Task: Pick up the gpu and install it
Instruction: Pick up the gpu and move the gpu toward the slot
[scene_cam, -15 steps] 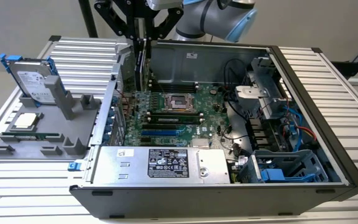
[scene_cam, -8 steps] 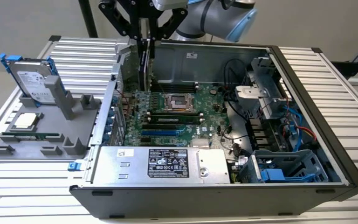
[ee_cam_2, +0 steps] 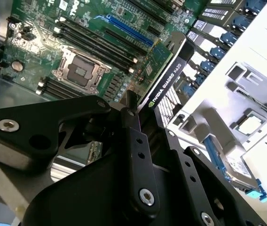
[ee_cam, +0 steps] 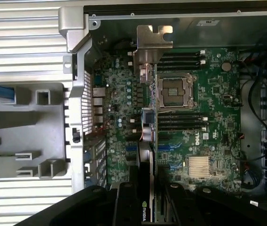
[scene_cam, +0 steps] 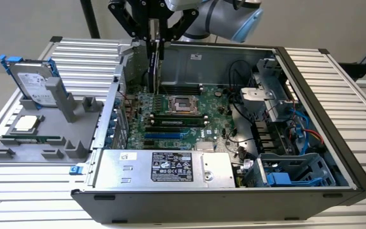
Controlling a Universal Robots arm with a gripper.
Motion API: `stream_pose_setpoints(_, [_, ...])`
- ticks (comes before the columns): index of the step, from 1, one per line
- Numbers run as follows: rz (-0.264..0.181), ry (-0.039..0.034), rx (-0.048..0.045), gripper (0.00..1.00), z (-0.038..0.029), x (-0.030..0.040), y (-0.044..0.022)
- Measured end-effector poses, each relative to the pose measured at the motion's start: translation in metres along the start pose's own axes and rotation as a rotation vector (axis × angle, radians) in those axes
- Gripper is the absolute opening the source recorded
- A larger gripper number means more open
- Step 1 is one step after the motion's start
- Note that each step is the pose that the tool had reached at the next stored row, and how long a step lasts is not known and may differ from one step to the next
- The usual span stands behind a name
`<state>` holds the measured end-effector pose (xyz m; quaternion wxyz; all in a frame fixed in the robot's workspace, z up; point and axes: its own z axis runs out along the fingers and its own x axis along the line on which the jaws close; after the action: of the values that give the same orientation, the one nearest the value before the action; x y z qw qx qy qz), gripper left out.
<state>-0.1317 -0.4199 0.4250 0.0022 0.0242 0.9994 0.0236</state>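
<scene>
The gripper [scene_cam: 154,45] has its jaws clamped on the top edge of the gpu [scene_cam: 153,71], which hangs above the motherboard [scene_cam: 218,126] inside the open case [scene_cam: 345,164]. Its long axis lies about level, with the silver bracket [ee_cam: 153,44] pointing sideways.

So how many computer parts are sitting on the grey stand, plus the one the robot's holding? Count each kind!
hard drive: 1
processor chip: 1
memory stick: 1
gpu: 1
Total: 4
</scene>
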Motion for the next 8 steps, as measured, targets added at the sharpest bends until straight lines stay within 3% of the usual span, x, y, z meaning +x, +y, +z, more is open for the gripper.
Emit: stream_pose_setpoints(8, [0.0,0.0001,0.0,0.0,0.0,-0.0102,0.0005])
